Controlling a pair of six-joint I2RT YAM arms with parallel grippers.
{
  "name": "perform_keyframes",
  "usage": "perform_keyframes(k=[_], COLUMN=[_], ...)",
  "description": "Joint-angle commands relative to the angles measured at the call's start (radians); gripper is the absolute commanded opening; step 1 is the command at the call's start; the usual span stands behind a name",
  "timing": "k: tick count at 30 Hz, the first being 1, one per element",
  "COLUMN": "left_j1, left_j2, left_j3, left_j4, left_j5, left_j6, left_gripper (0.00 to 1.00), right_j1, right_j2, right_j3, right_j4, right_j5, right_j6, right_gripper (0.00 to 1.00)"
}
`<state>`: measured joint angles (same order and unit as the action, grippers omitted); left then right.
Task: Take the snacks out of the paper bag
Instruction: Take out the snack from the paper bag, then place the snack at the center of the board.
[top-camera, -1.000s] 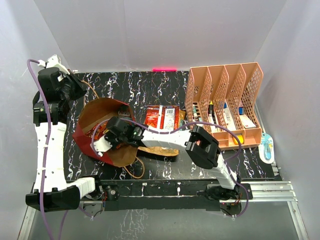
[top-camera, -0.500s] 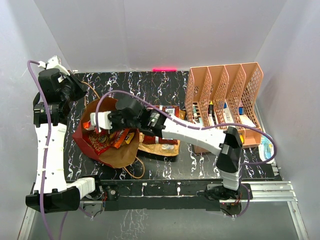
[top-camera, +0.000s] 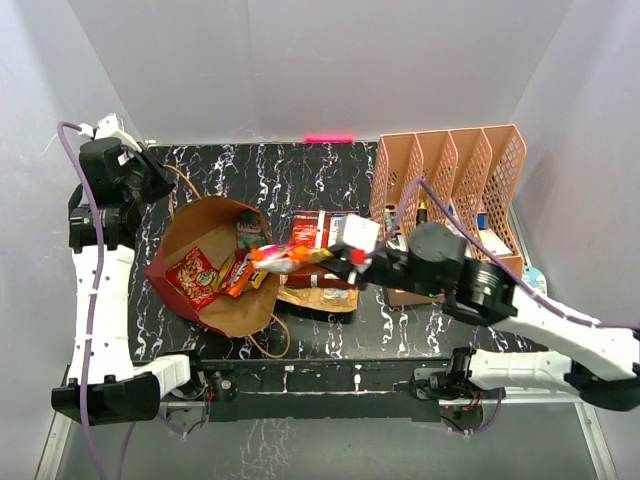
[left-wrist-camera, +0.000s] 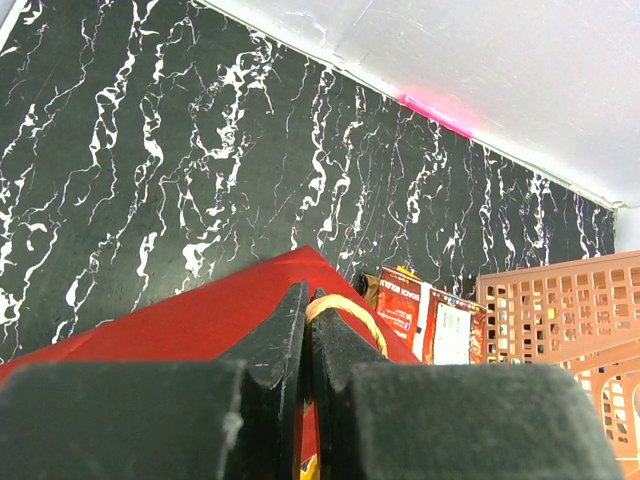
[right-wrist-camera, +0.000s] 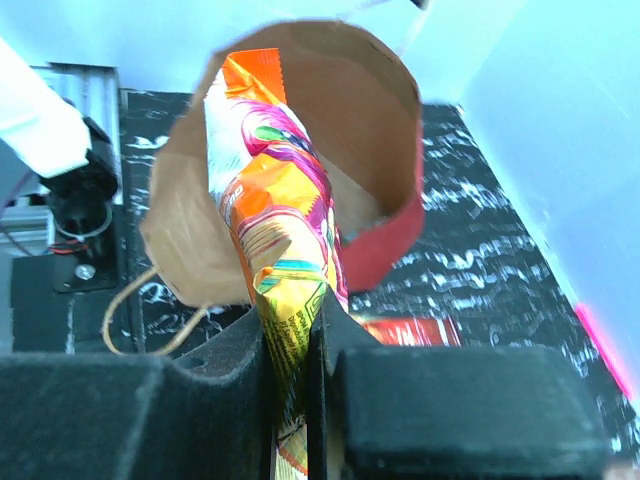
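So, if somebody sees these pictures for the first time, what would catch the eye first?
The bright orange packet pinched in the right gripper, held just right of the mouth of the paper bag. The bag gapes open at centre-left with other packets inside, the left gripper shut on its cord handle. The pink organiser stands at the far right.

Losing the lower end of the orange packet (right-wrist-camera: 285, 250) between the fingers of the right gripper (right-wrist-camera: 295, 335), running off the bottom edge too. Hiding part of the gold-brown packet (top-camera: 318, 297) under that gripper. Cropping the paper bag (left-wrist-camera: 200, 320) at the left wrist view's bottom. Not making out lettering on the snacks (top-camera: 195, 275) inside, too tiny.
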<state>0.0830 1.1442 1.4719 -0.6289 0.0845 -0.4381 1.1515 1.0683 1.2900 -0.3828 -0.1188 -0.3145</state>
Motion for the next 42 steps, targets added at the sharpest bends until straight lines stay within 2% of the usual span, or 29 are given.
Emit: perform_keyframes(k=[1, 4, 6, 8, 10, 14, 22, 25, 27, 31, 34, 37, 42], left_j1=[0.000, 0.000, 0.000, 0.000, 0.000, 0.000, 0.001, 0.000, 0.001, 0.001, 0.000, 0.000, 0.000], left_j2=[0.004, 0.012, 0.011, 0.008, 0.006, 0.010, 0.007, 0.003, -0.007, -0.017, -0.018, -0.017, -0.020], left_j3=[0.010, 0.020, 0.024, 0.026, 0.027, 0.028, 0.029, 0.028, 0.021, 0.011, 0.010, 0.004, 0.004], left_j4=[0.024, 0.025, 0.022, 0.019, 0.014, 0.021, 0.018, 0.016, 0.018, 0.018, 0.019, 0.030, 0.023], left_j5=[-0.009, -0.005, -0.003, -0.006, -0.007, 0.001, 0.010, 0.020, 0.024, 0.011, 0.009, 0.025, 0.027], left_j6=[0.008, 0.007, 0.006, 0.006, 0.008, 0.008, 0.007, 0.002, 0.000, 0.004, 0.006, -0.001, -0.003], left_gripper=[0.00, 0.00, 0.00, 0.00, 0.00, 0.00, 0.00, 0.00, 0.00, 0.00, 0.00, 0.00, 0.00], right_j1=[-0.004, -0.014, -0.060, -0.139, -0.240, -0.388, -0.528, -0.574, -0.602, -0.628, -0.633, -0.633, -0.631], right_j2=[-0.131, -0.141, -0.109, -0.061, -0.022, 0.068, 0.358, 0.462, 0.483, 0.494, 0.470, 0.449, 0.386], right_j3=[-0.196, -0.290, -0.321, -0.320, -0.326, -0.405, -0.311, -0.265, -0.280, -0.332, -0.414, -0.464, -0.531], right_j4=[0.145, 0.187, 0.210, 0.216, 0.236, 0.425, 0.574, 0.562, 0.558, 0.509, 0.507, 0.491, 0.463], right_j5=[0.242, 0.374, 0.361, 0.253, 0.040, -0.244, -0.513, -0.586, -0.655, -0.690, -0.705, -0.701, -0.610], right_j6=[0.041, -0.043, -0.114, -0.170, -0.283, -0.495, -0.719, -0.780, -0.865, -0.923, -0.947, -0.981, -0.930], right_gripper=[0.07, 0.07, 0.07, 0.07, 0.07, 0.07, 0.07, 0.07, 0.07, 0.08, 0.15, 0.29, 0.45])
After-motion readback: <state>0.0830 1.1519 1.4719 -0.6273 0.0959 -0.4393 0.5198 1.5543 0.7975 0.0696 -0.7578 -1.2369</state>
